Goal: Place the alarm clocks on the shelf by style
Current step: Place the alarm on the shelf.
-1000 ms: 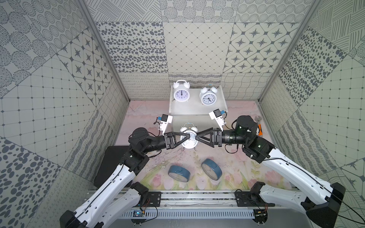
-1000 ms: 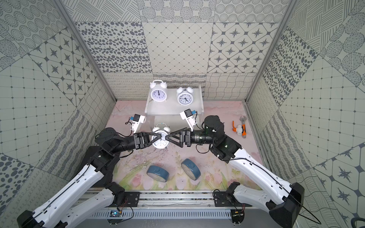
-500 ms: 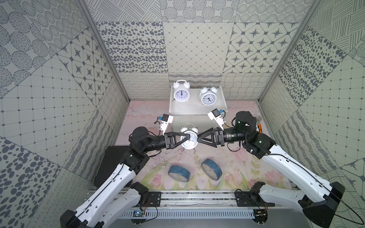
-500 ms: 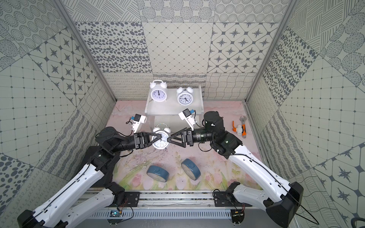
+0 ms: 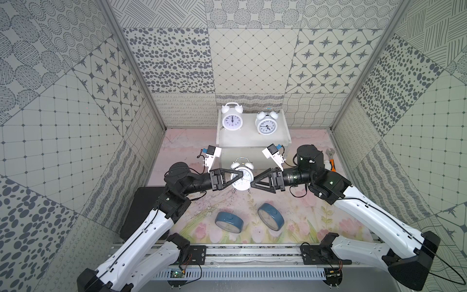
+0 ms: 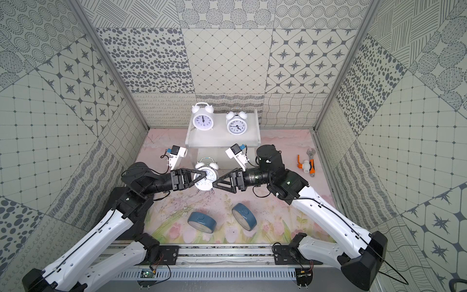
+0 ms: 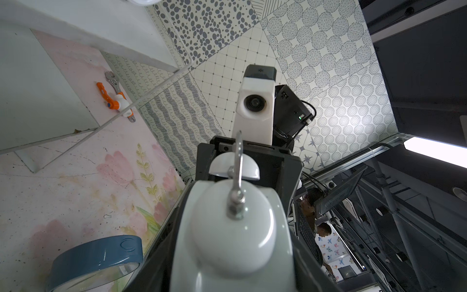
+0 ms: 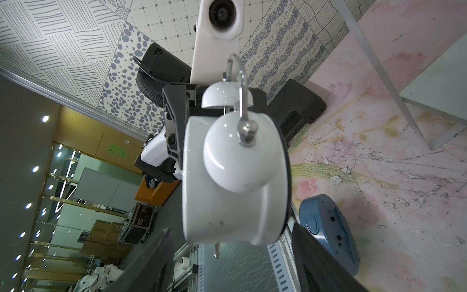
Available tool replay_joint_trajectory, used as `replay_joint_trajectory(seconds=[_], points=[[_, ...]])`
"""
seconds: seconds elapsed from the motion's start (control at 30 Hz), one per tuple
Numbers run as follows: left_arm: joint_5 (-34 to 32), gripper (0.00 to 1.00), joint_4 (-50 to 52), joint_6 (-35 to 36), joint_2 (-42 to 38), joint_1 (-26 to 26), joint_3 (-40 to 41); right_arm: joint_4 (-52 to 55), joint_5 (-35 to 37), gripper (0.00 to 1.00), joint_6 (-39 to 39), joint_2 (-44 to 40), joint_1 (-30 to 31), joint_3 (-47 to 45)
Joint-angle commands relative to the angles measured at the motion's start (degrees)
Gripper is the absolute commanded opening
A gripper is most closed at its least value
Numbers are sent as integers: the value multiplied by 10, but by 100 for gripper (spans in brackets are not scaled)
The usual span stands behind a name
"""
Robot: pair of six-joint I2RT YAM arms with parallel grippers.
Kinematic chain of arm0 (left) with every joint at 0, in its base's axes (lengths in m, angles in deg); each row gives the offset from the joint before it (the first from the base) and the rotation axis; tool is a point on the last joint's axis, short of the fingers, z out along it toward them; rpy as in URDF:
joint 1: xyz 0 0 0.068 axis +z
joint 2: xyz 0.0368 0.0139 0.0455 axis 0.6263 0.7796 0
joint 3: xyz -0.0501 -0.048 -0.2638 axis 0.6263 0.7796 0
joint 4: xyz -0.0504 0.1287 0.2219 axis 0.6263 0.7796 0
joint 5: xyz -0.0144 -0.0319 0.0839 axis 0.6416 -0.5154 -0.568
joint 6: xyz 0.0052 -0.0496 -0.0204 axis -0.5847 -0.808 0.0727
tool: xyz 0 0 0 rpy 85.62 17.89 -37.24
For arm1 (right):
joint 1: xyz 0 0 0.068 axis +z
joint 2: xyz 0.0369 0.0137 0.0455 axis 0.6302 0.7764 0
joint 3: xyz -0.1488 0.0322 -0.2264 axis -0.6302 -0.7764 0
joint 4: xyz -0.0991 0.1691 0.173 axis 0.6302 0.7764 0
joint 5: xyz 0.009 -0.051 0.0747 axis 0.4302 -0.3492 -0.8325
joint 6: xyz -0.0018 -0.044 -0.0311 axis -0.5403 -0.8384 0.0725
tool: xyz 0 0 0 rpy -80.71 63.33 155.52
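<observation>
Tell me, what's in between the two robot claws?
A white twin-bell clock, seen in both top views. The left gripper grips it; the right gripper stands open beside it.

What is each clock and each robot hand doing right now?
Third white clock: upright, gripped by the left gripper.
Right gripper: open, beside that clock.
Two white clocks: standing on the shelf, top tier.
Two blue clocks: on the table, not shelved.

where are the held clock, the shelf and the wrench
held clock [image 5: 242,184]: in a top view, lower face
shelf [image 5: 252,141]: in a top view, bare top tier
wrench [image 6: 312,167]: in a top view, orange grip
</observation>
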Motion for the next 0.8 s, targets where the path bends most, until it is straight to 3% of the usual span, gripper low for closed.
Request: replay_joint_trajectory(seconds=[0.0, 0.57, 0.77], points=[[18, 27, -74, 3, 1, 1, -10, -26, 3, 77, -1, 8, 5, 3], [26, 26, -78, 0, -3, 1, -4, -26, 22, 79, -7, 21, 1, 35], [24, 25, -71, 6, -7, 1, -4, -43, 28, 70, 0, 14, 0, 31]])
